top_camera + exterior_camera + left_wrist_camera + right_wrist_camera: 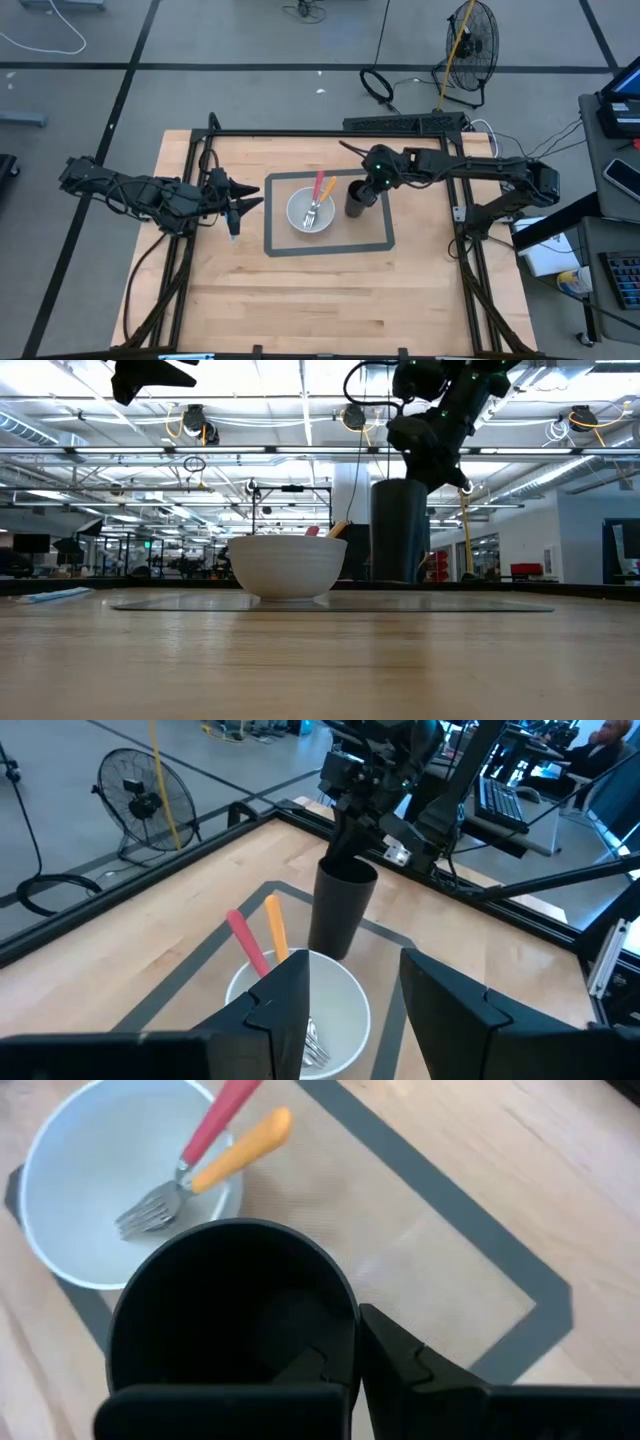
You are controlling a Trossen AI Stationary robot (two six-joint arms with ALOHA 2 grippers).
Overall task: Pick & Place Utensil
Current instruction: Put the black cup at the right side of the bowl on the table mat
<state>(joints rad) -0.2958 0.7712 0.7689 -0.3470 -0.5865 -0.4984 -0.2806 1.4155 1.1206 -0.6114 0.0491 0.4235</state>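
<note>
We see two utensils, a red-handled one (318,187) and an orange-handled fork (322,196), lying together in a round white bowl (298,210), their handles leaning out over the rim on the side toward the right gripper (366,190), their metal ends down in the bowl. That right gripper hangs directly above a tall black cylindrical cup (356,201), which it holds just off the table beside the bowl; its fingers are closed on the cup's wall, one inside and one outside, right at the cup's open mouth. The bowl sits inside a rectangle of grey tape (380,244) on the light wooden table (330,300). The left gripper (240,200) hovers off the table on the bowl's far side from the cup, clear of the tape, its fingers parted and holding nothing, pointing toward the bowl. Near that gripper a small pale blue object (233,231) lies on the wood; we cannot tell what it is.
</note>
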